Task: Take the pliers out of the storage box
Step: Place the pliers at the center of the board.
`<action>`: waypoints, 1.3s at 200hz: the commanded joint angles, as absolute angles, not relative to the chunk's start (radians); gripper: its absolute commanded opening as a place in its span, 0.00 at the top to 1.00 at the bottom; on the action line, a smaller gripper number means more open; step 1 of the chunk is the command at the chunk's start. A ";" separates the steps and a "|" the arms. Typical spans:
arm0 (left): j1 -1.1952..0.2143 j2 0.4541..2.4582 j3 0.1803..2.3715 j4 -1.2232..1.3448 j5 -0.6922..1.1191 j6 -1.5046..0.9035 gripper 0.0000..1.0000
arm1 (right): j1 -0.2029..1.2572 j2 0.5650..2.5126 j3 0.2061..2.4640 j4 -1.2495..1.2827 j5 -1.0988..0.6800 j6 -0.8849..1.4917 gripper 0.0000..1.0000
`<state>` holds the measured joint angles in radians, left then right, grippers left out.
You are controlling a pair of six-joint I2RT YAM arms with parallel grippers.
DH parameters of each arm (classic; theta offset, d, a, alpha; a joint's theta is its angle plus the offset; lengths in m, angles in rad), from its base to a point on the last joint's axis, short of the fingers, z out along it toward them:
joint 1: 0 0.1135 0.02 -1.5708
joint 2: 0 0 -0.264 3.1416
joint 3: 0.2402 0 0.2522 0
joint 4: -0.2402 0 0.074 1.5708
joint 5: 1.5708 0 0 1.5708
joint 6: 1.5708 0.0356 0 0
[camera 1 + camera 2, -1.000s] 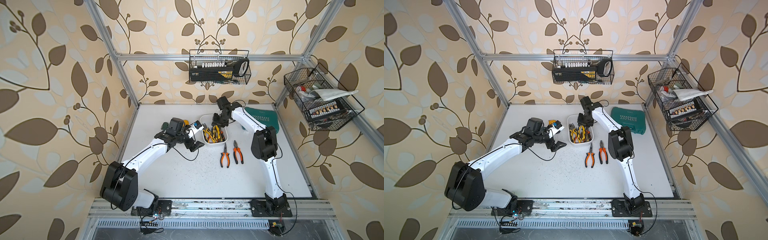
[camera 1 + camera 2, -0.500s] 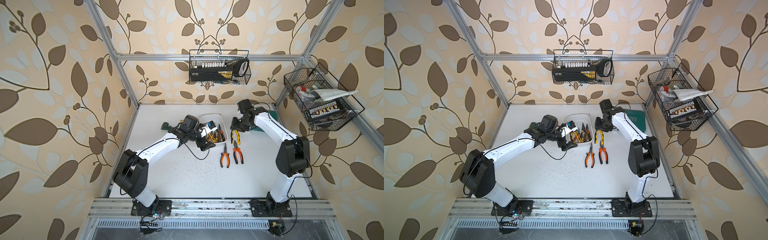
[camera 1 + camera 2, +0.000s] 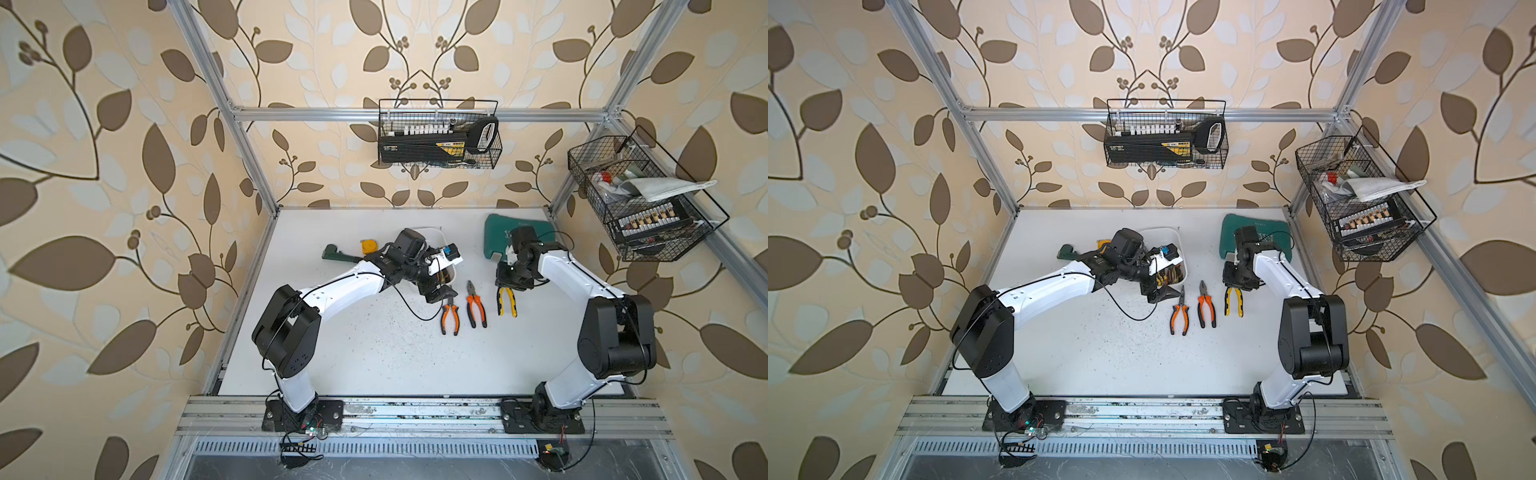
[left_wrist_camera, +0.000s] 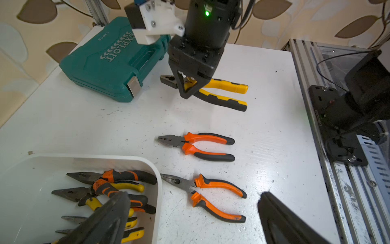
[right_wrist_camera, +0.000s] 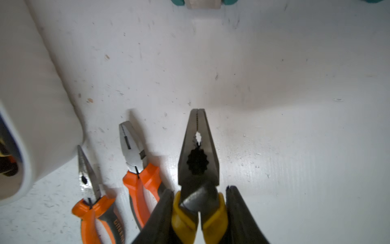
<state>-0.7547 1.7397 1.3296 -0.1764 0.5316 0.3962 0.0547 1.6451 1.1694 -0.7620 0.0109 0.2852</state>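
Our right hand (image 4: 188, 88) clamps the yellow-and-black-handled steel pliers (image 4: 226, 86) at the pivot, low over the white table (image 4: 84, 118), outside the white smooth-walled plastic storage box (image 4: 84, 157). Two orange-and-black-handled pliers (image 4: 202, 145) lie alongside, one needle-nosed. We judge the job nearly half done: a tangle of rubber-gripped pliers (image 4: 109, 183) is left inside, our left hand (image 3: 1160, 294) empty and spread wide by the box's edge.

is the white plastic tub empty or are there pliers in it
Not empty: in the left wrist view the white plastic tub holds a pile of orange-and-black and yellow-and-black handled pliers.
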 commanded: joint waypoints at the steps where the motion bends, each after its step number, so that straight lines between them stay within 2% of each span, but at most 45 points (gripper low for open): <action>1: -0.769 1.746 1.361 -0.116 0.567 0.368 0.01 | 0.055 1.654 1.134 -0.678 0.075 0.230 0.70; 57: -0.781 1.717 1.330 -0.117 0.591 0.366 0.01 | 0.054 1.774 1.083 -0.585 0.094 0.224 0.70; 78: -0.781 1.703 1.318 -0.121 0.594 0.370 0.01 | 0.054 1.782 1.066 -0.569 0.104 0.224 0.67; 133: -0.769 1.675 1.296 -0.130 0.550 0.379 0.01 | 0.054 1.746 1.051 -0.577 0.109 0.219 0.41; 175: -0.693 1.632 1.264 -0.156 0.518 0.388 0.01 | 0.063 1.642 1.075 -0.626 0.089 0.246 0.38; 216: -0.569 1.549 1.180 -0.176 0.528 0.411 0.01 | 0.181 1.593 1.177 -0.671 0.075 0.324 0.33; 260: -0.461 1.448 1.073 -0.197 0.532 0.420 0.01 | 0.364 1.698 1.401 -0.703 0.085 0.430 0.33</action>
